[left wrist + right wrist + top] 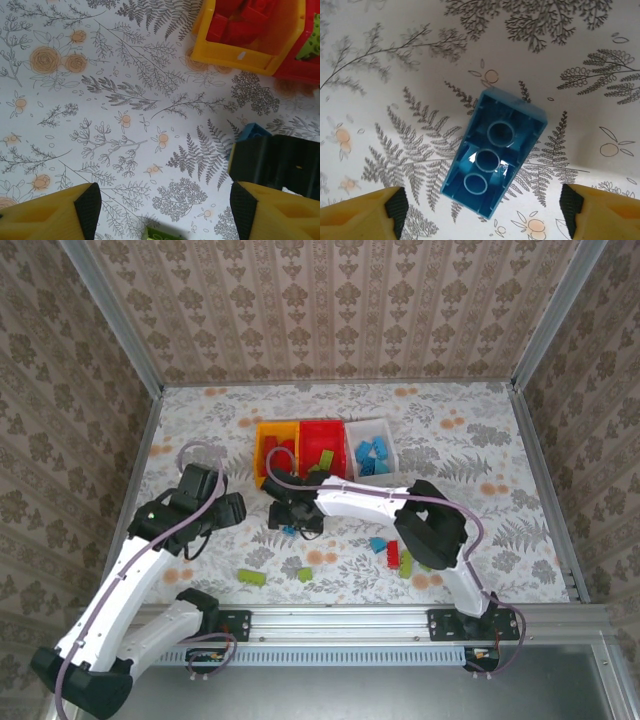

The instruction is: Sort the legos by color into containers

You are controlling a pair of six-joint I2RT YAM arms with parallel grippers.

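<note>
Top external: right gripper [295, 520], white rectangular plastic bin [392, 448] near its side.
Left wrist: left gripper [167, 207] spread, empty.
Right wrist: light-blue plastic brick [495, 155], underside up, between spread fingers [396, 207]; likely light, rigid, slick; pinch long sides.

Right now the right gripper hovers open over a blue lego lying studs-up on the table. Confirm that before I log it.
One detail is wrong. The blue lego lies upside down: the right wrist view shows its hollow underside with three round tubes facing up, not studs. The rest stands: the right gripper is open over it, and it lies on the table.
</note>
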